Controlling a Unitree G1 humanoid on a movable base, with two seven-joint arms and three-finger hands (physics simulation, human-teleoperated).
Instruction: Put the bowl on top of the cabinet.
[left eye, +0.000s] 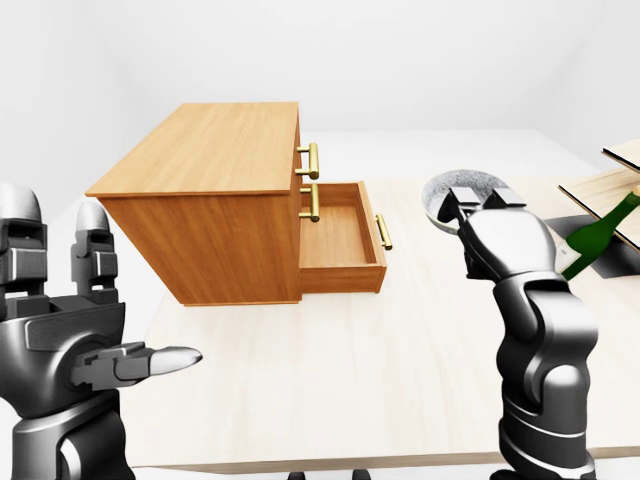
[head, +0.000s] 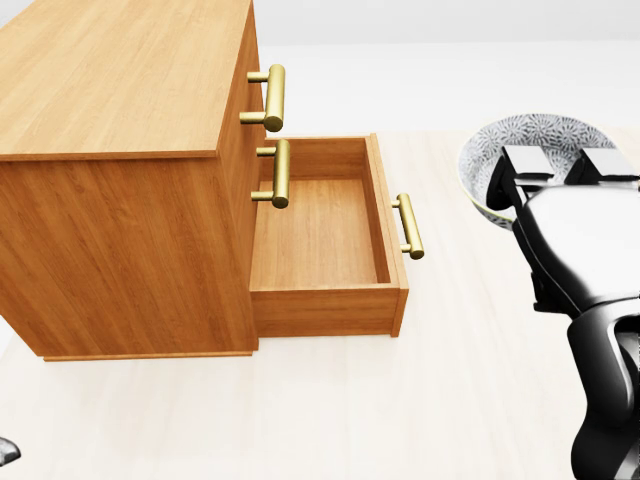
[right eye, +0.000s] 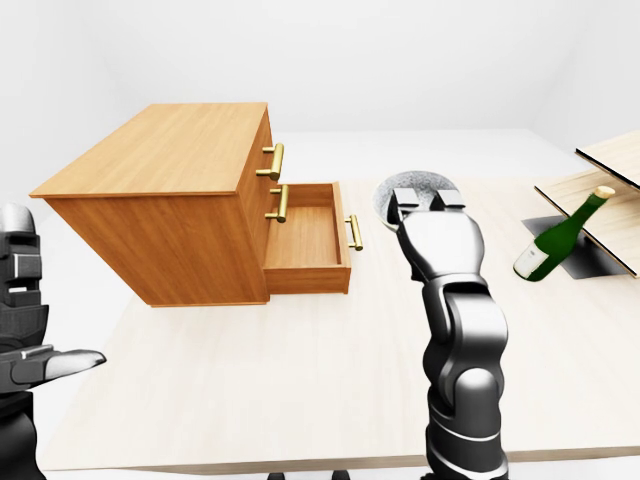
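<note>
One bowl (head: 541, 131) in the clenched right hand (head: 572, 222), near the cabinet (head: 120, 80) — left hand (left eye: 70, 330) spread, empty

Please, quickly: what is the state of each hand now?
Left hand: open, holding nothing.
Right hand: closed on the bowl.

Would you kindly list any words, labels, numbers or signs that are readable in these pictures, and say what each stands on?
No text can be read.
The cabinet bears no writing.
The bowl has only a pattern, no words.
The bottle shows a pale patch, too small to read.
</note>
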